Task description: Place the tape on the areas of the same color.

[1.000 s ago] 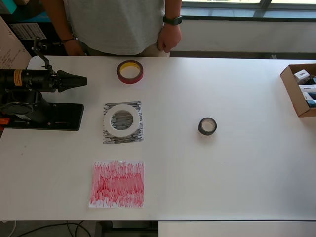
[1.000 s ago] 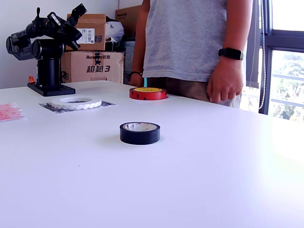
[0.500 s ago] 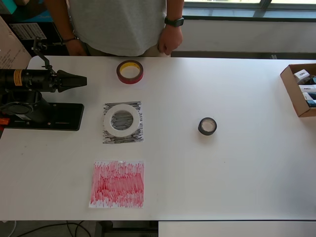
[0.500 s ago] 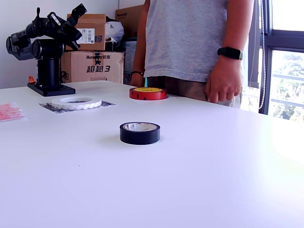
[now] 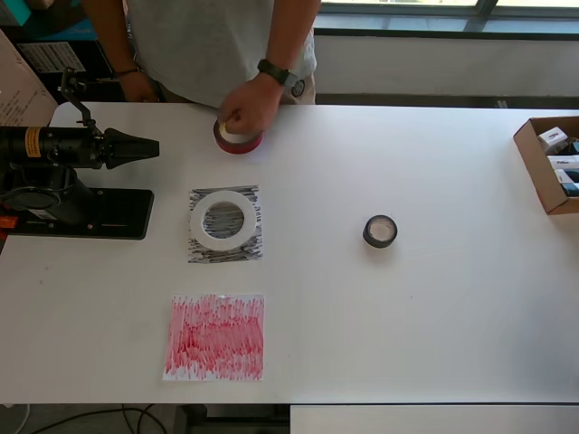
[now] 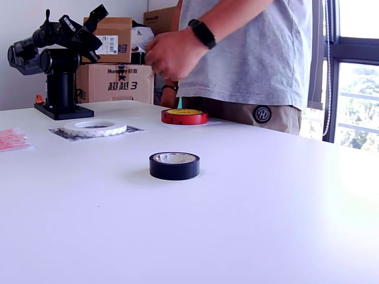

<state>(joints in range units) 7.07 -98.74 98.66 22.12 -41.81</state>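
The red roll [image 5: 239, 140] lies flat near the table's [image 5: 434, 334] far edge in the overhead view, partly under a person's hand [image 5: 246, 107]. In the exterior view that hand [image 6: 172, 54] hangs above the roll [image 6: 184, 116], not touching it. The white ring [image 5: 223, 220] rests on the black patch [image 5: 225, 253]. The black roll [image 5: 380, 231] lies on bare table, well apart. The red patch [image 5: 215, 336] holds nothing. The gripper [image 5: 143, 147] sits folded above its base [image 5: 86, 212], fingers pressed together.

Black Piper arm [image 5: 63, 149] on a flat base plate [image 5: 86, 214]
Matte cylindrical links (one yellow-orange label), tapering to a pointed black gripper [image 5: 145, 146].
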